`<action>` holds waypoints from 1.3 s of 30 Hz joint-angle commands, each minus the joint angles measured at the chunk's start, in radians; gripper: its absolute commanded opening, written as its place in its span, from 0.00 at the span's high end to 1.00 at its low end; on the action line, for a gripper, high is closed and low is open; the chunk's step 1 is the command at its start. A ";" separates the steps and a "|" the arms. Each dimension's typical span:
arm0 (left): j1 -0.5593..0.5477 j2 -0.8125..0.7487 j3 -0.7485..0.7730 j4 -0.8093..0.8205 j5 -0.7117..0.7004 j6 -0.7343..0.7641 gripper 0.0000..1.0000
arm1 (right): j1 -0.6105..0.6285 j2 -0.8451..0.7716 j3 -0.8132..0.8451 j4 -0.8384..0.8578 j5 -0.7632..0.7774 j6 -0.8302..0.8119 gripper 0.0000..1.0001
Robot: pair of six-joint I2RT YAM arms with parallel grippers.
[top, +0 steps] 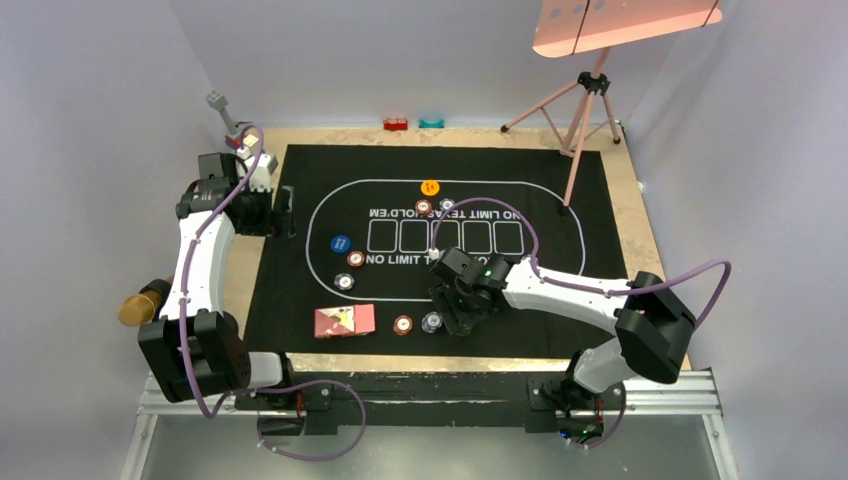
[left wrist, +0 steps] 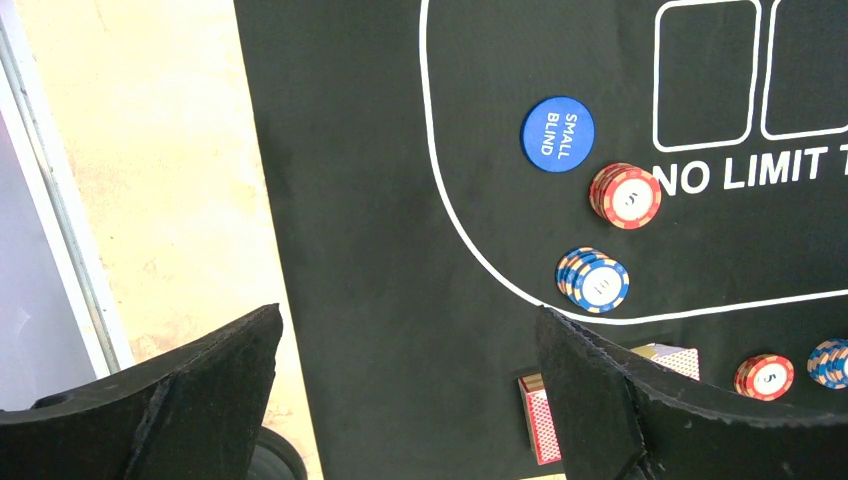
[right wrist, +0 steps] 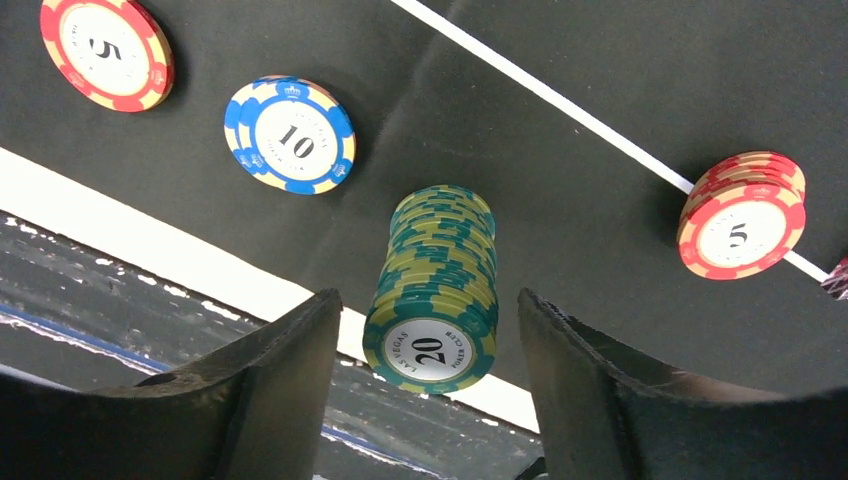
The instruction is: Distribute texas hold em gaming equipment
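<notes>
the right hand (right wrist: pixel 428 300) hangs low near the middle of the tabletop's (top: pixel 630 200) near edge. its fingers (right wrist: pixel 270 390) are spread wide on either side of a tall green chip stack (right wrist: pixel 435 270) marked 20. a gap shows on each side of the stack, so the hand grips nothing. the stack stands upright on the black mat (top: pixel 300 180), close to the mat's near border. toward the left edge from it, a blue 10 chip (right wrist: pixel 290 135) and a red 5 chip (right wrist: pixel 105 52) lie on the mat, near each other but apart. further toward the left edge, a red-backed card pack (top: pixel 345 321) lies along the same border.

the left hand (left wrist: pixel 410 315) is by the left edge, toward the far left corner, over the mat's left border. its fingers are wide apart with nothing between them. its camera shows a blue disc (left wrist: pixel 557 134) printed "small blind", with a short red stack (left wrist: pixel 625 196) just beside it. a blue stack (left wrist: pixel 595 280) sits nearer, close to the white oval line. an orange disc (top: pixel 430 187) lies on the mat toward the far edge.
</notes>
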 commanded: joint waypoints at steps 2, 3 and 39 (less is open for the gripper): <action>0.008 -0.023 0.005 0.017 0.001 0.006 0.00 | 0.006 0.012 -0.002 0.038 -0.008 0.011 0.38; 0.007 -0.024 0.005 0.016 0.001 0.006 0.00 | 0.005 0.013 -0.003 0.040 -0.007 0.012 0.41; 0.009 -0.029 0.006 0.017 0.011 -0.002 0.00 | 0.004 0.456 0.772 -0.064 0.058 -0.160 0.89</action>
